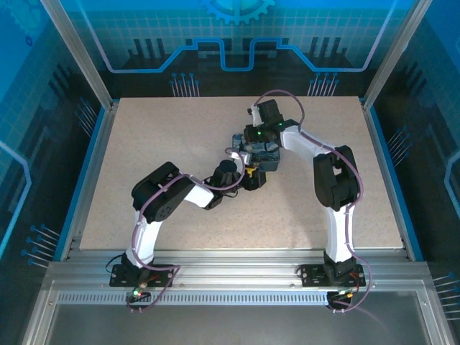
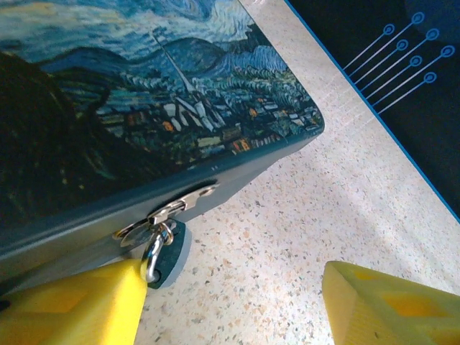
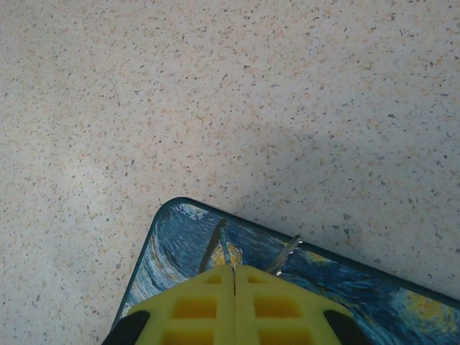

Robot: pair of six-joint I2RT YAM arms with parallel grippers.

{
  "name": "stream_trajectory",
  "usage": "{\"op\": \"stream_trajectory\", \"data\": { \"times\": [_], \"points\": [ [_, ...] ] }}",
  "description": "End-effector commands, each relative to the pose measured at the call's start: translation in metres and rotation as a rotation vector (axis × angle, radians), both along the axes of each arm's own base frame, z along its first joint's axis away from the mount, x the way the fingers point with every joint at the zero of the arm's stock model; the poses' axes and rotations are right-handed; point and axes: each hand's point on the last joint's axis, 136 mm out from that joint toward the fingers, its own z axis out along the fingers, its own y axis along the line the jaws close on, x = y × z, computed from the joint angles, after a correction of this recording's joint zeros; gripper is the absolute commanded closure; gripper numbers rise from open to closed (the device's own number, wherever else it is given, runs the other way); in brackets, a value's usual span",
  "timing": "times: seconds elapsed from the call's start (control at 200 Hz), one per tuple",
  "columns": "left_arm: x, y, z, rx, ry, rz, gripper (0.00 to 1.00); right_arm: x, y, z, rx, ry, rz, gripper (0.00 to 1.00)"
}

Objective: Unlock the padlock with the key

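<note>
Where bare speckled tabletop (image 2: 309, 230) borders the painted tin box (image 2: 144, 108), my left gripper (image 2: 235, 277) gapes empty beside its dark, silver-shackled padlock (image 2: 164, 253); my right gripper (image 3: 235, 274) is pinched shut.

The top view is bright, even and sharp; the arms throw only soft shadows on the table (image 1: 144, 180). In the left wrist view a pale patch of light lies on the table, the box (image 2: 180, 93) darkens almost to black at left, and the left fingers (image 2: 79, 309) blur. In the right wrist view a faint shadow band crosses the table; the right fingers (image 3: 194, 305) look slightly soft.
</note>
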Motion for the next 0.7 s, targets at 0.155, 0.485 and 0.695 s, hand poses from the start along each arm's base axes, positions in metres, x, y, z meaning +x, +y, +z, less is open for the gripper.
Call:
{"op": "stream_trajectory", "data": {
  "times": [0.155, 0.485, 0.695],
  "points": [
    [0.004, -0.001, -0.018, 0.118, 0.023, 0.096, 0.28, -0.009, 0.004, 0.018, 0.007, -0.031, 0.027, 1.00],
    [0.001, 0.012, -0.007, 0.130, -0.038, 0.126, 0.23, 0.004, -0.022, 0.031, -0.032, -0.063, -0.018, 1.00],
    [-0.012, 0.018, 0.000, 0.116, -0.041, 0.098, 0.22, 0.022, -0.040, 0.051, -0.040, -0.097, -0.057, 1.00]
  ]
}}
